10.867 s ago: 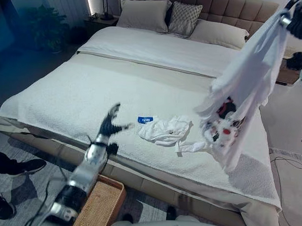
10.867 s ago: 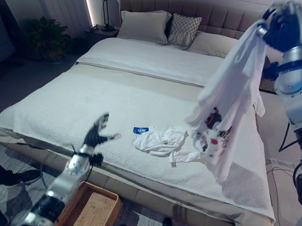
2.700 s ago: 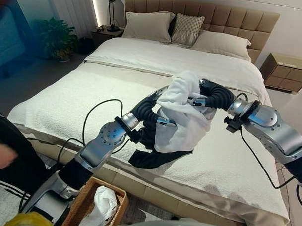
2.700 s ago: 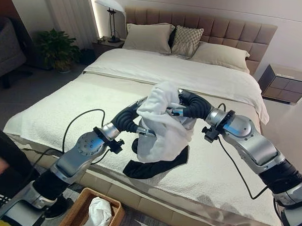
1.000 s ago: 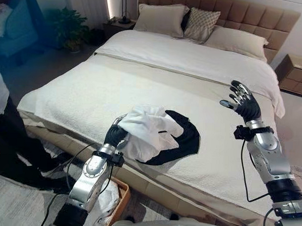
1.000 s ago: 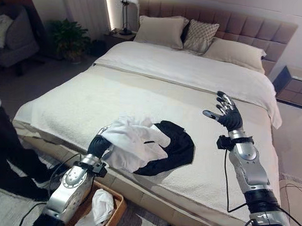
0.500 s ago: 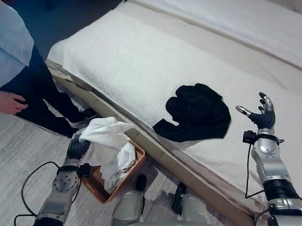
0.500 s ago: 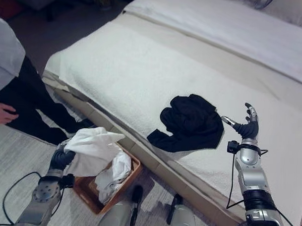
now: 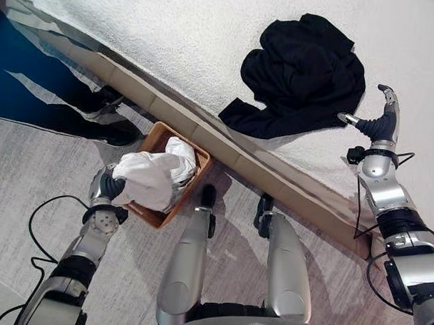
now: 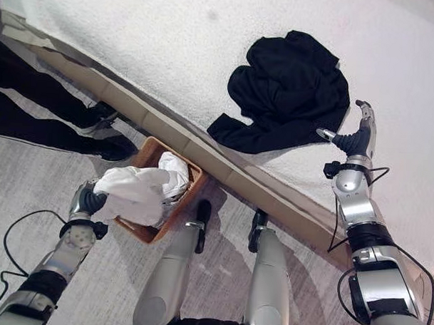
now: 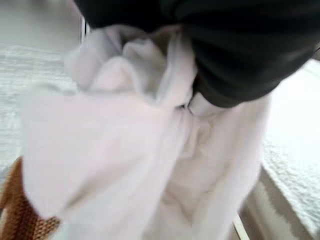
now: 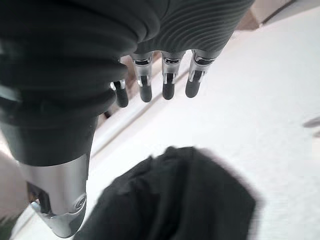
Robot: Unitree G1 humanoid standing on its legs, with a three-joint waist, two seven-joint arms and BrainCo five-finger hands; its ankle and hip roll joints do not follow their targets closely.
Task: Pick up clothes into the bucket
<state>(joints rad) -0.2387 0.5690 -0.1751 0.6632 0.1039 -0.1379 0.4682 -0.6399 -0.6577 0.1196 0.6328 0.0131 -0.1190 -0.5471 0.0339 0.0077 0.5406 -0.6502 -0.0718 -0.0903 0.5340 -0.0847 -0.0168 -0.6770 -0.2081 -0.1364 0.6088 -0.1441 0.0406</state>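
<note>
Your left hand (image 9: 110,186) grips the white cloth (image 9: 151,179) over the basket (image 9: 161,138). Your right hand (image 9: 381,125), fingers straight, is beside the black garment (image 9: 302,73) on the bed (image 9: 171,32).

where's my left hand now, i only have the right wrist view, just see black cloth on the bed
Observer: Left hand is down beside the basket on the floor, gripping a white garment.
Operator: is the garment in yet
Observer: It is bunched over the basket's rim, partly over other white cloth inside.
Operator: and my right hand
Observer: Right hand is raised with open fingers at the edge of the black garment, not gripping it.
Operator: anyone nearby
Observer: A person's legs and shoes stand beyond the basket, by the bed.
</note>
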